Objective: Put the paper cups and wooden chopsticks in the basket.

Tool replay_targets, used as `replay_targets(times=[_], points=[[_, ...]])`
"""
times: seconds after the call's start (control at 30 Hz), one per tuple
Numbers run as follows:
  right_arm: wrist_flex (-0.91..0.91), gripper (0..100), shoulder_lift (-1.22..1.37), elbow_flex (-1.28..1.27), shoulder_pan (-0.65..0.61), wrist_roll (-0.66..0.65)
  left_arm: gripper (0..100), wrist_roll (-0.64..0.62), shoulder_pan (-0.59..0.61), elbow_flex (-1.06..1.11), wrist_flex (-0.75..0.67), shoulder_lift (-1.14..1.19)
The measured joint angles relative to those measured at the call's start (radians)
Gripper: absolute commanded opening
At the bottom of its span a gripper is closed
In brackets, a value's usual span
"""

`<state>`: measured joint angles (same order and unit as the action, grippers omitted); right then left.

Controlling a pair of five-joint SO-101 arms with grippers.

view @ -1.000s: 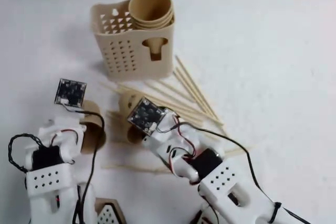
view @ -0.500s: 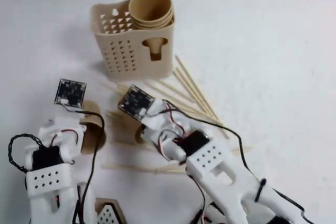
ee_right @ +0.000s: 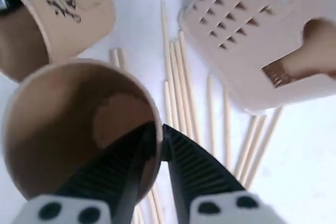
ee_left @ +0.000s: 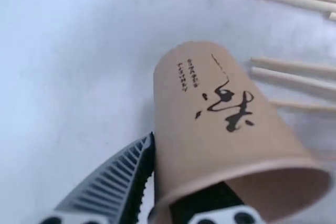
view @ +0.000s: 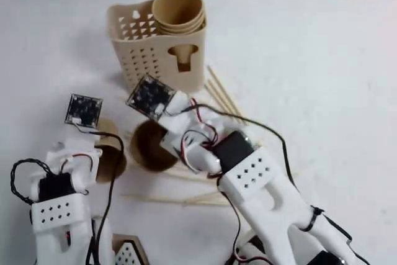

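Observation:
The beige perforated basket (view: 155, 51) stands at the back with stacked paper cups (view: 178, 9) in one side. My right gripper (ee_right: 159, 132) is shut on the rim of a brown paper cup (ee_right: 79, 124), one finger inside and one outside. In the high view that cup (view: 149, 147) hangs mouth-up in front of the basket. My left gripper (ee_left: 168, 182) is shut on a second paper cup (ee_left: 220, 119), which lies on its side at the lower left (view: 111, 153). Wooden chopsticks (view: 223, 100) lie scattered on the table under the right arm.
The white table (view: 322, 79) has free room on its right half. The basket (ee_right: 262, 30) is close ahead of the right gripper, with chopsticks (ee_right: 178, 77) between them. More chopsticks (ee_left: 294, 72) lie beside the left arm's cup.
The right arm has swung left and toward the basket, and its cup has come up with the mouth facing upward. The left arm and its cup have stayed still.

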<state>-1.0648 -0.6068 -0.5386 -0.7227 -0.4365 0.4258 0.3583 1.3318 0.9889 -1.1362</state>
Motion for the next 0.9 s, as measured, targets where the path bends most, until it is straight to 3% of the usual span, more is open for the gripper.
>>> replay_targets(times=[0.3, 0.57, 0.9], points=[[-0.229, 2.0, 0.008, 0.390, 0.029, 0.003, 2, 0.000, 0.000, 0.000, 0.000, 0.000], [-0.236, 2.0, 0.063, 0.718, 0.055, 0.011, 2, 0.000, 0.000, 0.000, 0.000, 0.000], [-0.195, 2.0, 0.430, 1.174, 0.155, 0.012, 2, 0.000, 0.000, 0.000, 0.000, 0.000]])
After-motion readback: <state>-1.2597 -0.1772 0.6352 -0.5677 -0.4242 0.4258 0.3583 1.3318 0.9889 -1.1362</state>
